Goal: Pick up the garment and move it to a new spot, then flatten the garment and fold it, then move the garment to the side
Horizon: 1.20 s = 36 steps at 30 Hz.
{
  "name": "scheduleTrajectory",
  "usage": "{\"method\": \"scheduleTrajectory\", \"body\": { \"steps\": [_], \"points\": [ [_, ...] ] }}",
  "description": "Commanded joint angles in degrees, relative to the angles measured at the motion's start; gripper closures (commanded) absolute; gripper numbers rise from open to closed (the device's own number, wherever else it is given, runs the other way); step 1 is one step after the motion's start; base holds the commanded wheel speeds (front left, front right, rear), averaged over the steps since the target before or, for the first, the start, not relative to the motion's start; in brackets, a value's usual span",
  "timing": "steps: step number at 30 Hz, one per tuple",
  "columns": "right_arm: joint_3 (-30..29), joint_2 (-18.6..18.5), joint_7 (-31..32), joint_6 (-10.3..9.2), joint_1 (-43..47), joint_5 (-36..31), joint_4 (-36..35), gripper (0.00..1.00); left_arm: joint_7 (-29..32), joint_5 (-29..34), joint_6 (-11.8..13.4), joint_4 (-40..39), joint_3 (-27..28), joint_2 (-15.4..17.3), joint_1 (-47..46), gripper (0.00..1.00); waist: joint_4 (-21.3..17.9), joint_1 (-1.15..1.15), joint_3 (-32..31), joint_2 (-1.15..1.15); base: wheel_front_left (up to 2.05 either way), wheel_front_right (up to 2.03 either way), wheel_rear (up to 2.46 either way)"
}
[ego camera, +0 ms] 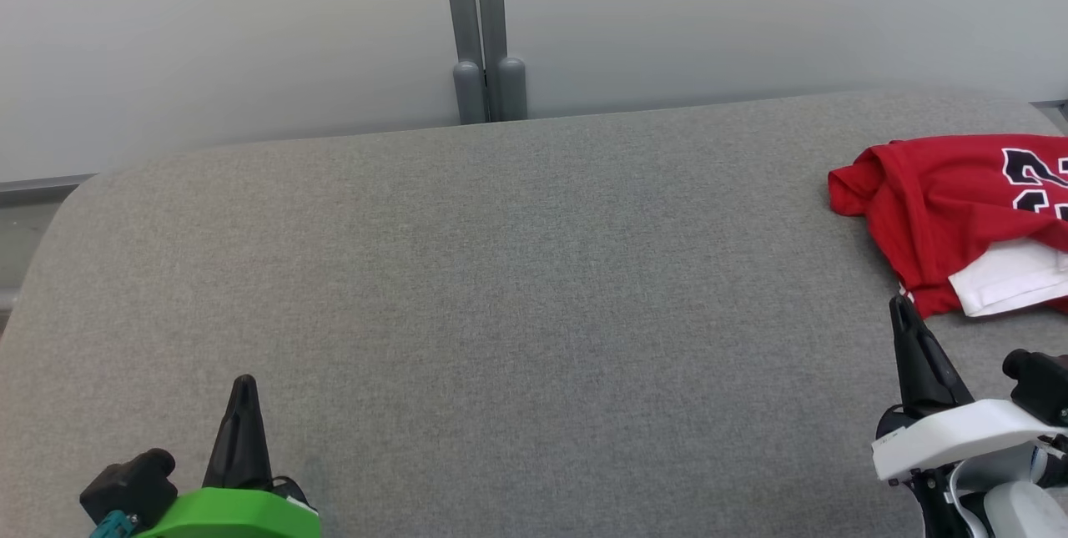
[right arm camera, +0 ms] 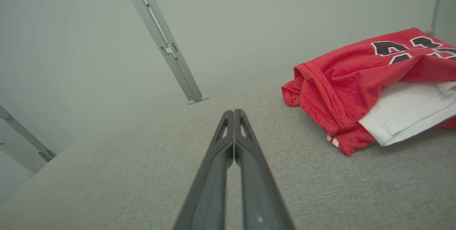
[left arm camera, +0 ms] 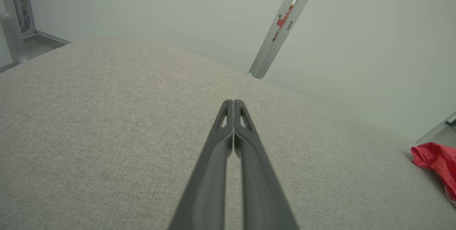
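The red garment [ego camera: 934, 196] — a jersey with dark, white-edged numerals and a white layer showing at its near edge — lies loosely bunched at the far right of the grey fabric-topped counter [ego camera: 517, 271], cut off by the head view's right edge. The right tool [ego camera: 901, 313] is pressed fully together on nothing, its tip near the garment's near corner but apart from it. The left tool [ego camera: 244, 392] — likewise closed and empty — points over bare counter, well apart from the garment.
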Motion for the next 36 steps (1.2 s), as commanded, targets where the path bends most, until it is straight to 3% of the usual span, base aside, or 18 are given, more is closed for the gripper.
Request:
{"method": "scheduleTrajectory", "body": {
  "steps": [1, 36],
  "points": [
    [-0.6, -0.2, 0.7, 0.01, -1.6, 2.4, -0.6, 1.0, 0.5, -2.4, -0.4, -0.7, 0.4, 0.2, -1.9, 1.0, 0.0, 0.0, 0.0, 0.0, 0.0, 0.0, 0.0],
    [-3.7, 3.7, 8.1, 0.01, -3.2, 28.4, 1.4, 1.0, 7.7, -29.4, -1.3, 0.4, 2.6, 0.3, -4.9, 1.0, 0.1, 0.0, 0.2, 0.0, 0.0, 0.0, 0.0]
  ]
}}
